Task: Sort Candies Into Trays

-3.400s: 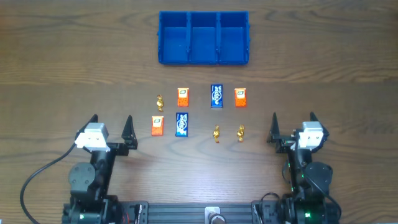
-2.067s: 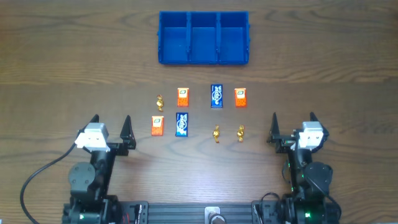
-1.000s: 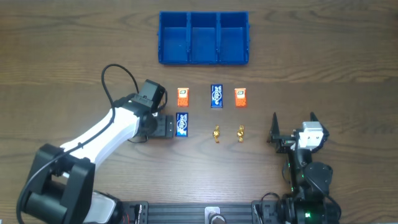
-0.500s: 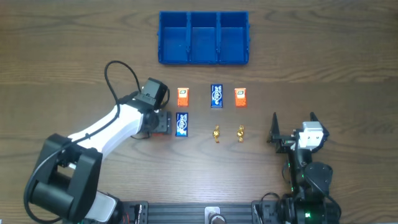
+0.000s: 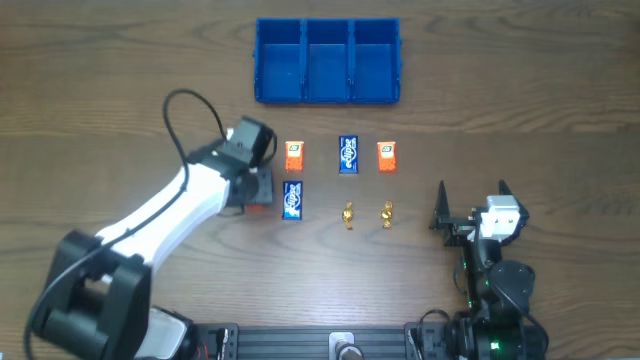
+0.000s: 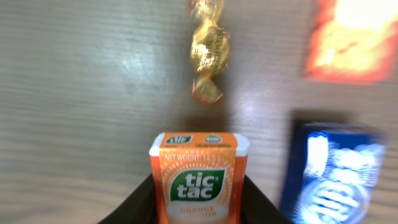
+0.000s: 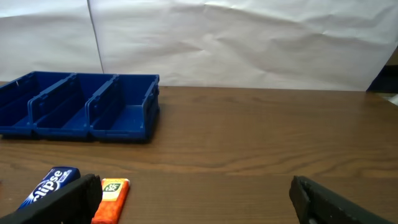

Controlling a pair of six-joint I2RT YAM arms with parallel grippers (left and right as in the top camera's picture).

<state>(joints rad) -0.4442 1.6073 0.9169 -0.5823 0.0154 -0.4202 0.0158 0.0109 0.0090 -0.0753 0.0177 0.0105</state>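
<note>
Left gripper [image 6: 199, 198] sits over the left part of the candy group at mid-tabletop, with its fingers closed against both narrow sides of the orange mint box [image 6: 199, 169]. The wrist view does not show whether the box is resting on the tabletop [image 5: 120, 110] or raised off it. A gold-wrapped candy [image 6: 208, 53] lies just beyond the held box, apart from it. A blue mint pack [image 5: 292, 200] lies just beside the box on the side toward the right edge of the tabletop. A second orange box [image 5: 294, 155], a second blue pack [image 5: 348, 154] and a third orange box [image 5: 387, 156] form a row across the middle, each apart from the next. Two gold candies [image 5: 347, 215] [image 5: 387, 212] lie near each other on the near side of that row. The blue tray [image 5: 328, 62] has three compartments side by side. It stands toward the far edge at mid-width, well apart from the candies. Right gripper [image 5: 470, 205] is near the near edge on the right side, with its fingers spread wide and nothing between them. It is well apart from every candy.
</note>
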